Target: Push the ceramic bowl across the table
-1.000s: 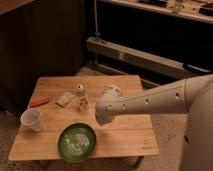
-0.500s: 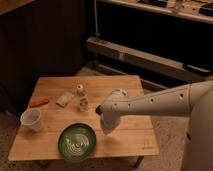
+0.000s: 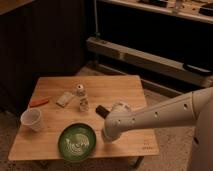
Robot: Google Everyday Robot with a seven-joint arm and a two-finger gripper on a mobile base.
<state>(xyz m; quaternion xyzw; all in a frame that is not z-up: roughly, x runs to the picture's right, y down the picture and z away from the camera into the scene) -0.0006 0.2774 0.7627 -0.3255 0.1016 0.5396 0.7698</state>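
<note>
The ceramic bowl point(image 3: 76, 142), dark green with pale swirl marks inside, sits near the front edge of the light wooden table point(image 3: 125, 90), left of centre. My white arm reaches in from the right. My gripper point(image 3: 106, 135) is low over the table, just right of the bowl's rim and very close to it. It does not touch the bowl.
A white plastic cup point(image 3: 32, 120) stands at the front left. An orange object point(image 3: 39, 102), a pale packet point(image 3: 65, 98) and two small upright containers point(image 3: 80, 90) point(image 3: 84, 105) lie behind the bowl. A dark object point(image 3: 101, 111) lies by my arm. Dark shelving stands behind the table.
My arm has lowered and moved toward the table's front, bringing the gripper down beside the bowl's right rim. The bowl and other objects have not visibly moved.
</note>
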